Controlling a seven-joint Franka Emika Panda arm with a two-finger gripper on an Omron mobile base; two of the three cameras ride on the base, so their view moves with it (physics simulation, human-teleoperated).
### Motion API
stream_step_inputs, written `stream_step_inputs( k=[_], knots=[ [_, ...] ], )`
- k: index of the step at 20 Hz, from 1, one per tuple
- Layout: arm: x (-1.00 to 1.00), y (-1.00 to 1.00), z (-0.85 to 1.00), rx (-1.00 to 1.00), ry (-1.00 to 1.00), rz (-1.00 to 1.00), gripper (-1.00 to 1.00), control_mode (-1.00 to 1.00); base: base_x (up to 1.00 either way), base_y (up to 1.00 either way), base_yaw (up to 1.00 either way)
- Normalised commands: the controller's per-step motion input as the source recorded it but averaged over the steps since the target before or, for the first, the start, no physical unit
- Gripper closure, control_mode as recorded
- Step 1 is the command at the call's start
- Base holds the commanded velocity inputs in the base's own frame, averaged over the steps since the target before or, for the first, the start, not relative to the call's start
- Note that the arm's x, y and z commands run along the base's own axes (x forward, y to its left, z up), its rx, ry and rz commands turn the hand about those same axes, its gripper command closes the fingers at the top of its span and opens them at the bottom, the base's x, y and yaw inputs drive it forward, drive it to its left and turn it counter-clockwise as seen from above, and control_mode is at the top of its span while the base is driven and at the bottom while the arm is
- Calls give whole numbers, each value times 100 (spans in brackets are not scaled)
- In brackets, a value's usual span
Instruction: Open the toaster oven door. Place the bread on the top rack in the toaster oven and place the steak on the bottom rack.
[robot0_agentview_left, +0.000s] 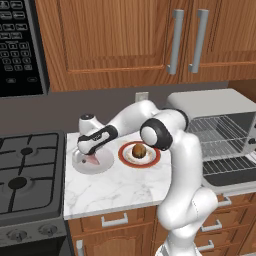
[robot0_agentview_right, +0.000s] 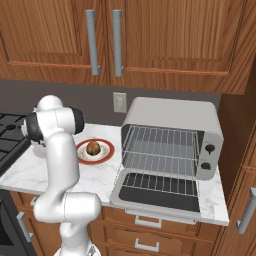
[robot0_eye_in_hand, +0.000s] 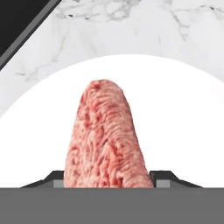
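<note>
I log the steak (robot0_eye_in_hand: 105, 135) lying on the white plate (robot0_eye_in_hand: 183, 113), set between the gripper (robot0_eye_in_hand: 109, 178) fingertips, grip state I cannot tell.

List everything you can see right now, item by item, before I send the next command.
toaster oven: one, light grey, right end of counter
toaster oven door: one, dropped open
wire racks: two, silver, inside oven
bread: one, brown, on red-rimmed plate
steak: one, pink-red, over white plate
stove: black, left
microwave: black, upper left
cabinets: wooden, above
hand: fingers either side of steak
</note>
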Motion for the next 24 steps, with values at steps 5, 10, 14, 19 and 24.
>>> stream_step_inputs(
  k=[5,10,14,19,24],
  knots=[
    [-32,-28,33,0,2,4,100,-100,0,0,0],
    [-48,-45,53,0,0,5,100,-100,0,0,0],
    [-40,-48,45,0,0,4,100,-100,0,0,0],
    [-46,-49,43,0,0,2,100,-100,0,0,0],
    [-41,-41,47,1,3,1,100,-100,0,0,0]
  ],
)
